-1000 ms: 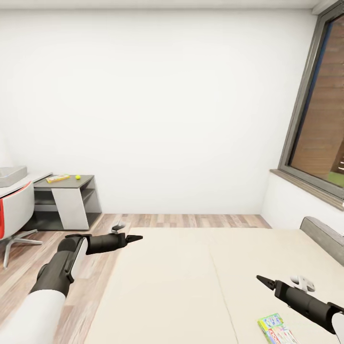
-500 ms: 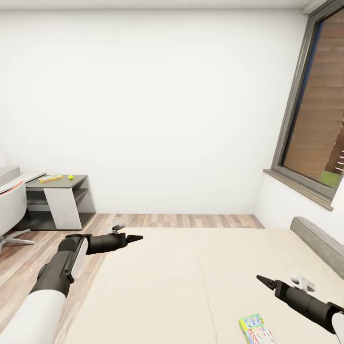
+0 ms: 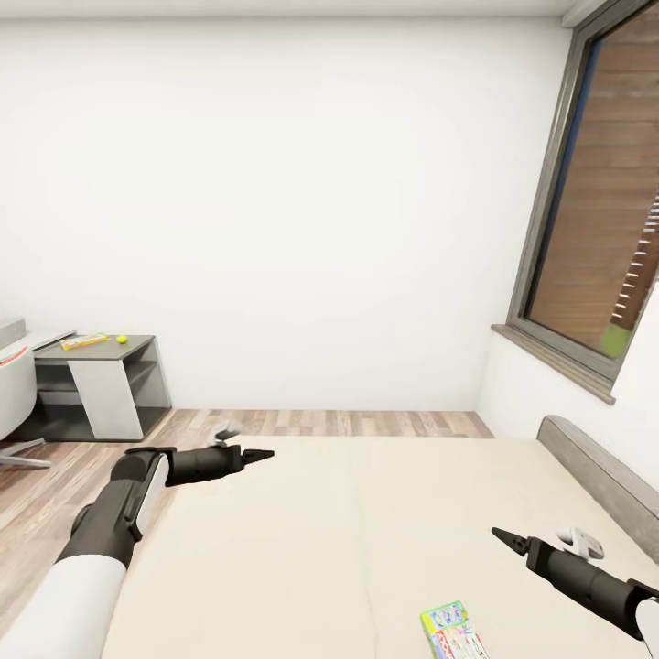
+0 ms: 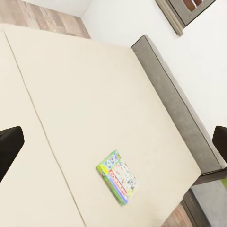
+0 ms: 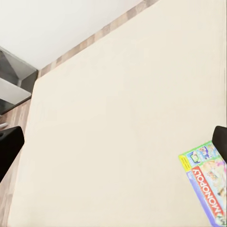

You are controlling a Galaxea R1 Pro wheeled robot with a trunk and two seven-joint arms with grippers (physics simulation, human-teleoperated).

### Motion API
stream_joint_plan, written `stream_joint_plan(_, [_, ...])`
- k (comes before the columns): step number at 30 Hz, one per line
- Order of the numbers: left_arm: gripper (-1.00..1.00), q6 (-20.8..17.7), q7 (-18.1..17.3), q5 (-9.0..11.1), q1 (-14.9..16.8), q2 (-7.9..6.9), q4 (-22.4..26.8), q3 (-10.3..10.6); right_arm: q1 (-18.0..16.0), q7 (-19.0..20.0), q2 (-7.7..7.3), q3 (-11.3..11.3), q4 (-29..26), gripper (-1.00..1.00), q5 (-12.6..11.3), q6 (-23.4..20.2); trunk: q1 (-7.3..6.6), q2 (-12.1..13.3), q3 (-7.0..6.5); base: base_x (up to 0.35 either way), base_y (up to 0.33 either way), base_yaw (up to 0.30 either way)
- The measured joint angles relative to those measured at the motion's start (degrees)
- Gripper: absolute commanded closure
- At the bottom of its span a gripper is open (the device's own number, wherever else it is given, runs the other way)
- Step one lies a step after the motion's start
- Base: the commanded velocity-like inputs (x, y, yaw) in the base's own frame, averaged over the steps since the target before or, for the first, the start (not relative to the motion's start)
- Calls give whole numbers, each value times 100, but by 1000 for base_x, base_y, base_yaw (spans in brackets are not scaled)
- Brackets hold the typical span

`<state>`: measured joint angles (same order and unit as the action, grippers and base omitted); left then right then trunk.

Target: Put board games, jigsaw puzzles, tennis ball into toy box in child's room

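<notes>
Camera panned right; the brightly printed flat board game (image 3: 455, 630) now sits nearer the view's centre.
Head view: game on cream bed (image 3: 366, 513), left gripper (image 3: 259, 455) and right gripper (image 3: 504, 536) open. Wrist views: fingertips spread wide, so open; both empty over game (image 4: 117, 177) (image 5: 206, 182).

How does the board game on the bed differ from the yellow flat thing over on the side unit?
The board game lies on the cream bed, near the right tool; the yellow flat thing lies on the far dark-grey side unit, beside a small ball. The board game is multicoloured with a green border; the other looks mostly yellow. Both lie flat.
</notes>
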<state>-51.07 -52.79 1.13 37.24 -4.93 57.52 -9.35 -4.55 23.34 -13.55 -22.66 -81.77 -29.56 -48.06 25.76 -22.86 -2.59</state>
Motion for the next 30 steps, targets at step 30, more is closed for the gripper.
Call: stream_joint_plan(30, [-100, -9, 0, 0, -8, 0, 67, -6, -1, 10, 0, -7, -5, -100, 0, -6, 0, -1, 0, 0, -221, 0])
